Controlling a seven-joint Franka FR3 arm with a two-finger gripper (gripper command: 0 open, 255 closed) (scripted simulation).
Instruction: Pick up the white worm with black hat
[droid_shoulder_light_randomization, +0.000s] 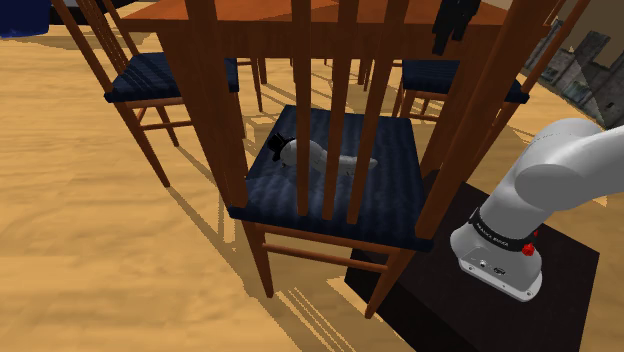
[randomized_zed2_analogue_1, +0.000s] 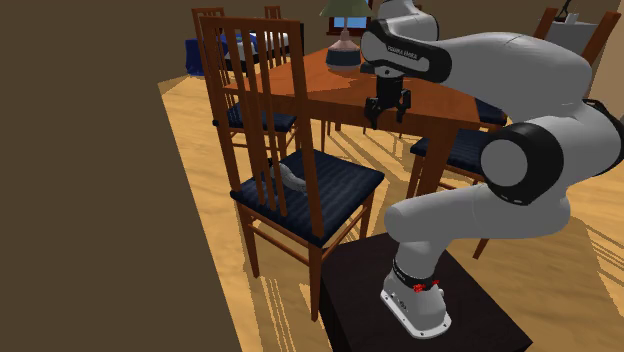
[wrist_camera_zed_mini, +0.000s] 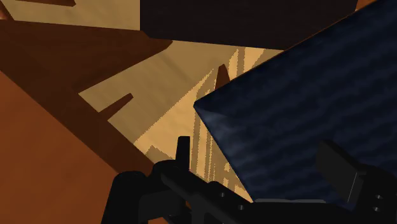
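Shoulder view looks through the chair's back slats (droid_shoulder_light_randomization: 302, 110), which cross and partly hide the white worm with black hat (droid_shoulder_light_randomization: 318, 155). It lies on the dark blue seat (droid_shoulder_light_randomization: 390, 200), toward that view's left. The seat's side edges are open, and the table (randomized_zed2_analogue_1: 310, 85) stands close beyond its far edge. In the second exterior view the gripper (randomized_zed2_analogue_1: 386, 112) hangs by the table's edge, well above the worm, fingers spread and empty. A lamp (randomized_zed2_analogue_1: 343, 45) on the table is cut off at the top.
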